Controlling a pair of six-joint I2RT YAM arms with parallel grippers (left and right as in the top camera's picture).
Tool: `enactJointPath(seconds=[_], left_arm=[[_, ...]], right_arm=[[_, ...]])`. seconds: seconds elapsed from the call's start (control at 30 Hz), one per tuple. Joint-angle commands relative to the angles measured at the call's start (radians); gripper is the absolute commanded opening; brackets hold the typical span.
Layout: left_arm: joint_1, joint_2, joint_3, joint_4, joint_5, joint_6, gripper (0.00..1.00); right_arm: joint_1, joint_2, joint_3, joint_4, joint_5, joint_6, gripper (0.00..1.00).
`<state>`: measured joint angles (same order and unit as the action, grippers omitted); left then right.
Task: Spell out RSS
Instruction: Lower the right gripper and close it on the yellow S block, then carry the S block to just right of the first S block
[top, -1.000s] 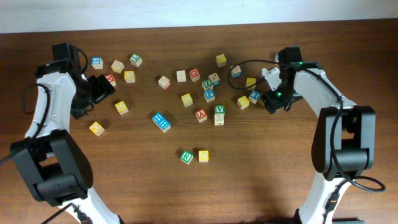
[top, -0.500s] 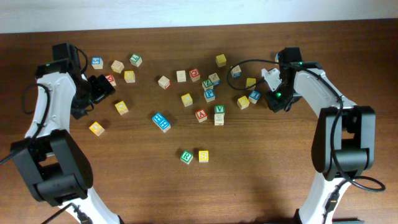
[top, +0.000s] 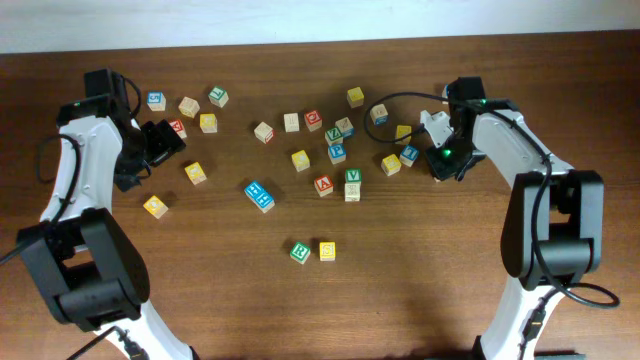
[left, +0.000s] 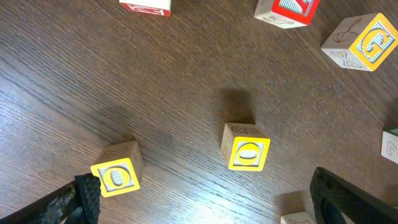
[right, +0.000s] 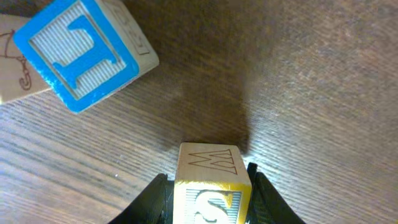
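Note:
My right gripper is shut on a yellow S block, its wooden side face showing a W, just above the table. In the overhead view this gripper is at the right of the block scatter and hides the block. At the table's front middle a green block and a yellow block sit side by side. My left gripper is open and empty at the far left. In its wrist view the gripper has a yellow O block by one finger.
Several letter blocks lie scattered across the back middle of the table. A blue block lies close to the right gripper's far left. A second yellow block, red blocks and a yellow G block lie beyond the left gripper.
The right gripper with the S block has shifted very slightly toward the table's front. The left arm and the blocks have not moved.

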<state>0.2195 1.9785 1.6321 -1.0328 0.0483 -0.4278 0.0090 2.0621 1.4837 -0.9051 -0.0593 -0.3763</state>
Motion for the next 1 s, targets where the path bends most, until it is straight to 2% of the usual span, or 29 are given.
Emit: enactJointPath(seconds=[0.0,0.07,0.23,0.43,0.53,0.7,0.8,0.97], left_arm=[[0.006,-0.021,-0.001,-0.001,0.0,-0.009,0.99],[0.006,-0.021,-0.001,-0.001,0.0,-0.009,0.99],[0.006,-0.021,-0.001,-0.001,0.0,-0.009,0.99],[0.006,-0.021,-0.001,-0.001,0.0,-0.009,0.99],[0.006,-0.021,-0.001,-0.001,0.0,-0.009,0.99],[0.006,-0.021,-0.001,-0.001,0.0,-0.009,0.99],[0.006,-0.021,-0.001,-0.001,0.0,-0.009,0.99],[0.006,-0.021,-0.001,-0.001,0.0,-0.009,0.99]], right_arm=[[0.005,-0.008,0.088,-0.085,-0.02,0.054,0.22],[0.005,-0.024,0.158,-0.177,-0.042,0.101,0.22],[0.005,-0.127,0.298,-0.391,-0.22,0.101,0.22],[0.01,-0.367,0.309,-0.541,-0.316,0.102,0.25],[0.071,-0.521,0.309,-0.642,-0.315,0.11,0.25],[0.216,-0.585,0.273,-0.706,-0.31,0.275,0.25],[0.352,-0.584,0.116,-0.598,-0.2,0.462,0.26],[0.486,-0.567,-0.277,-0.159,-0.072,0.8,0.26]])
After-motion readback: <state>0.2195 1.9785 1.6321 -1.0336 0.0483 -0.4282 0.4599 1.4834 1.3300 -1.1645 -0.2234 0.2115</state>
